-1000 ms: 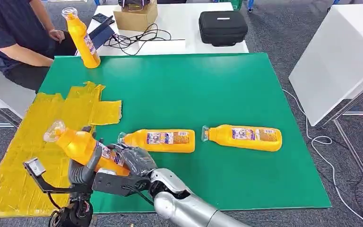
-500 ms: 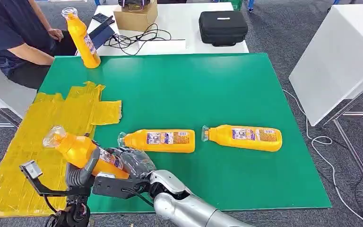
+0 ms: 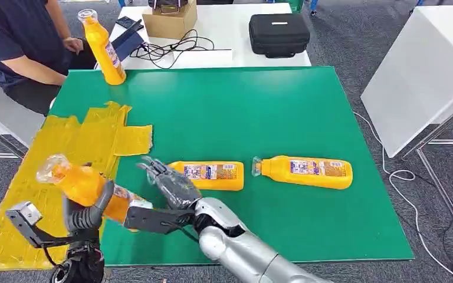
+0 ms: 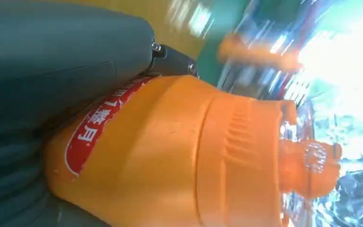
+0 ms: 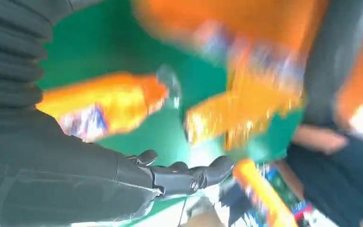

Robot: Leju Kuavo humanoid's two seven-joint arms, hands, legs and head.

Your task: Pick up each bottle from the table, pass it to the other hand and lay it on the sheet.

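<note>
Seen from the head camera: a green table [image 3: 283,118] with a yellow sheet [image 3: 53,159] spread over its near-left corner. Low at the left, the left hand [image 3: 85,215] wrapped around a held orange bottle [image 3: 88,187], clear cap tilted up and away to the left, body raised above the sheet's near edge. In the left wrist view, thick grey fingers pressed against the same bottle's red label. Just to the right, the right hand [image 3: 168,180] with fingers spread and holding nothing, close to the held bottle but apart from it. In the blurred right wrist view, dark fingers [image 5: 189,177] stretched out over green, probably free of any contact. Directly beyond the right hand, a second bottle [image 3: 203,175] lying on its side on the table. Further right, a third bottle [image 3: 304,171] also lying flat. At the far-left corner, a fourth bottle [image 3: 103,50] standing upright. Beside that corner, a seated person [image 3: 17,47] in a dark shirt. Behind the table, a white surface carrying a cardboard box [image 3: 168,20], tangled cables [image 3: 171,47] and a black case [image 3: 278,34].
</note>
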